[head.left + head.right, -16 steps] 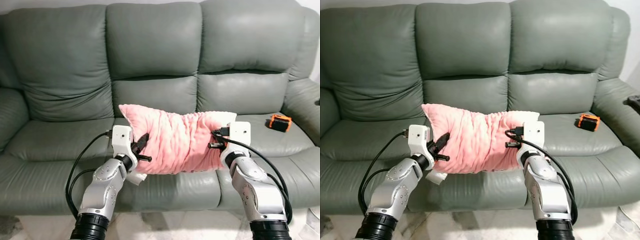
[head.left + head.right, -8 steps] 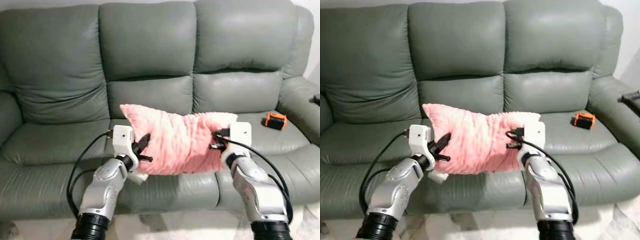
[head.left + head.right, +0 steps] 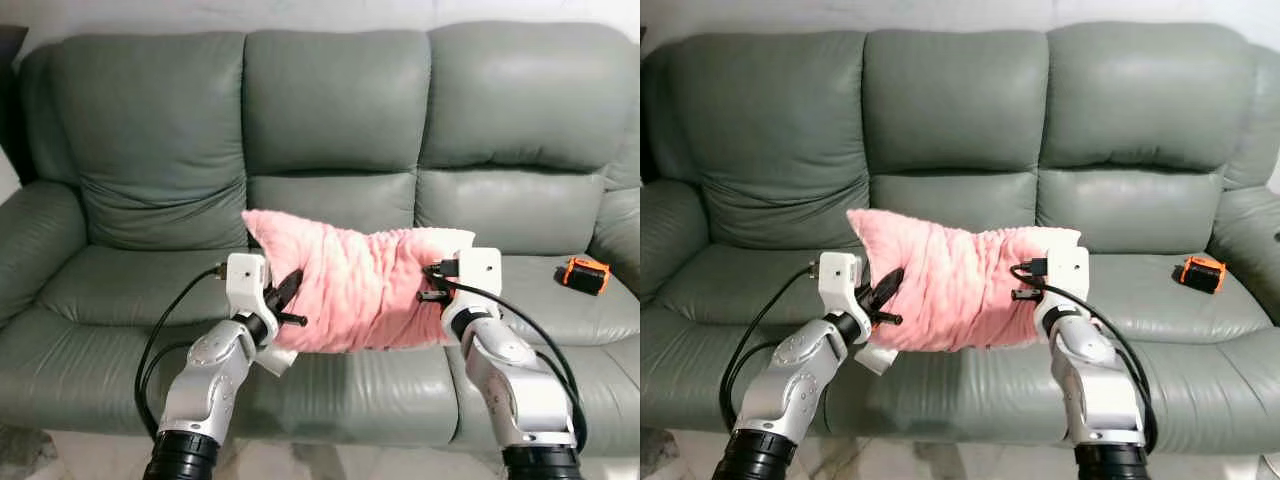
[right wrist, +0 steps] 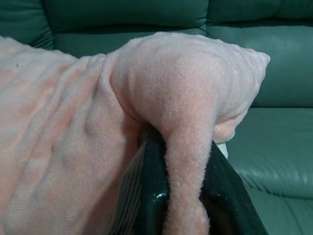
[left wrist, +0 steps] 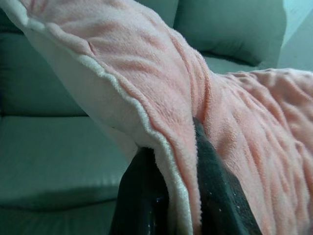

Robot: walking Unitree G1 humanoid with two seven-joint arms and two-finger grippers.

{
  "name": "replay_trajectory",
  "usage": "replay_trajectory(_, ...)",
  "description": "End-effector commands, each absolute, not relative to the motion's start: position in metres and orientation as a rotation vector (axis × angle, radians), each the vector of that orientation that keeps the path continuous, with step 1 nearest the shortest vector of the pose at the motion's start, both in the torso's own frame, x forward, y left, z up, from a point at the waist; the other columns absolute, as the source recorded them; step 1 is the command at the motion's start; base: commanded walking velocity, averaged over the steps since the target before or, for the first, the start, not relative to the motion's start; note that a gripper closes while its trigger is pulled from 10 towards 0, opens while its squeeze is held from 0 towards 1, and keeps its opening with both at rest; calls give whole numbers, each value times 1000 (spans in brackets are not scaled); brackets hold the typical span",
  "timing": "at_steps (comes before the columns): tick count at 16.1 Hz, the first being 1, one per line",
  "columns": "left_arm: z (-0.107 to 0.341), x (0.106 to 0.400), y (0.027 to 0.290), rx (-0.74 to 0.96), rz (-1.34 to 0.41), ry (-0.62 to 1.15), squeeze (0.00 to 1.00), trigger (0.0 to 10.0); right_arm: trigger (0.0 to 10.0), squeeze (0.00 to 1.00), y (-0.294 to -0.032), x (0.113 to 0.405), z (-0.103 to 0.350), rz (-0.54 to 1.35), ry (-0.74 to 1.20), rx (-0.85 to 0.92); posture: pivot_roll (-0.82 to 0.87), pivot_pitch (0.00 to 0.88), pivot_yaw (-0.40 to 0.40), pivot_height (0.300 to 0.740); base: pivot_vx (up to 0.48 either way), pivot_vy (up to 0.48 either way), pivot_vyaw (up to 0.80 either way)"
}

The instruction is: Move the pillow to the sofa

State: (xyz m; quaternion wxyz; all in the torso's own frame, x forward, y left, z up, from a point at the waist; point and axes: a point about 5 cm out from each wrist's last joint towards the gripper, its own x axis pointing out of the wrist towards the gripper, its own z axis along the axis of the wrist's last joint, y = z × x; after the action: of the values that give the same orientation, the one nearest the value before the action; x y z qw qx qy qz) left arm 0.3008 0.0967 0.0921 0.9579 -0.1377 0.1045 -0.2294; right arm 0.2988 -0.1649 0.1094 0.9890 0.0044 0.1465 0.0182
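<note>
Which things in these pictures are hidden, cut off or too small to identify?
- Small orange and black object on the right seat of the grey-green leather sofa: too small to identify in the eye views.
- Sofa's right armrest: cut off by the left eye view's edge.
- Sofa seat behind the pink fleece pillow: hidden by it.
- Left tool and right tool fingertips: buried in pillow fabric.
</note>
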Motion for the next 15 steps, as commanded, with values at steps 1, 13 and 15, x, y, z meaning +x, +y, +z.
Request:
replay_trajectory(1, 99, 302, 93, -276, -495, 189, 0, 10000, 10000, 0, -159, 301, 117, 62, 264, 18, -200, 0, 29, 740, 349, 0, 0)
replay_trajectory(13, 95, 301, 89, -281, -522, 211, 0, 10000, 10000, 0, -160, 301, 115, 63, 278, 13, -204, 0, 27, 740, 182, 0, 0)
replay_trajectory(15, 92, 301, 88, -257, -532, 227, 0, 10000, 10000, 0, -160, 300, 113, 60, 288, 11, -205, 0, 27, 740, 0, 0, 0)
